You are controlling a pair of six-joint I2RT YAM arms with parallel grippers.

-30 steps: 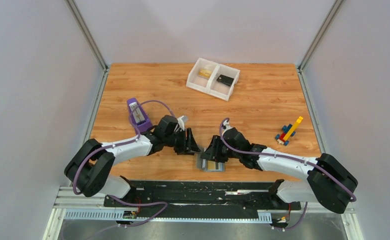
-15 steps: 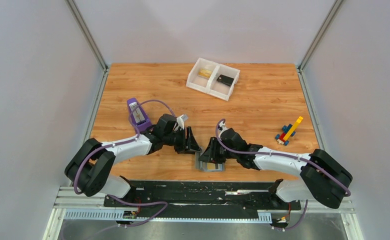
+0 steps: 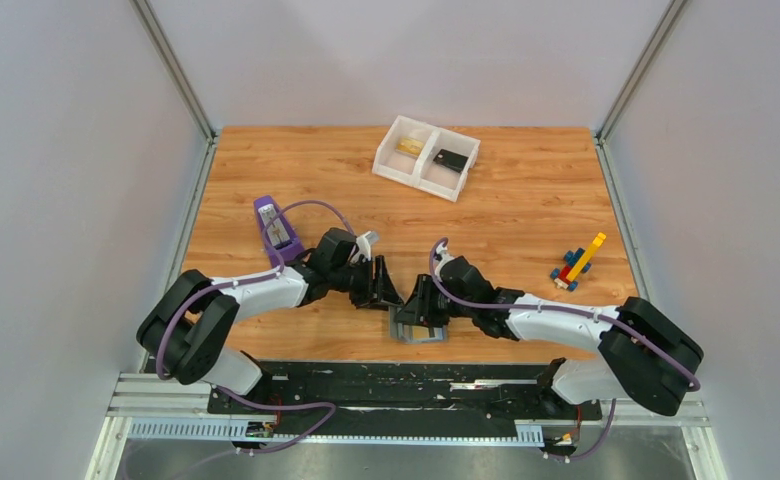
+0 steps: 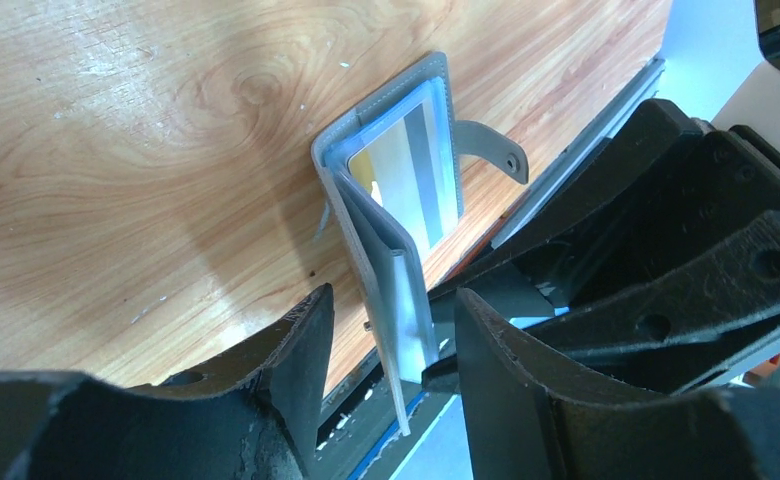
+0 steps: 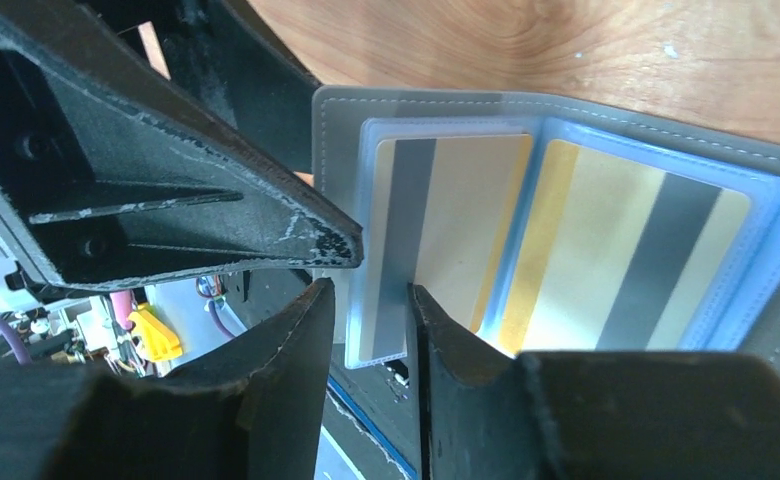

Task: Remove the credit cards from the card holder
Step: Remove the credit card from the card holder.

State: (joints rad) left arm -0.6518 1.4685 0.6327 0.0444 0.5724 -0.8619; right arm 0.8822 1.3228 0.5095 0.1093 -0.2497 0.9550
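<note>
The grey card holder [image 3: 422,331] lies open near the table's front edge, between both grippers. In the left wrist view, one panel [image 4: 391,150] lies flat with a gold credit card [image 4: 406,175] in a clear sleeve. The other panel [image 4: 391,290] stands upright between the spread jaws of my left gripper [image 4: 391,295], which do not clamp it. The right wrist view shows two gold credit cards [image 5: 466,220] [image 5: 616,260] with grey stripes in sleeves. My right gripper [image 5: 371,288] is narrowly open over the left sleeve's lower corner. The left gripper's finger [image 5: 266,220] touches that panel's edge.
A white two-compartment tray [image 3: 413,172] stands at the back, with a black piece [image 3: 451,159] inside. A purple object [image 3: 276,228] lies to the left and a toy brick model [image 3: 578,262] to the right. A black rail [image 3: 396,385] runs along the near edge.
My right gripper has shifted slightly left over the card holder. The left gripper has stayed almost in place.
</note>
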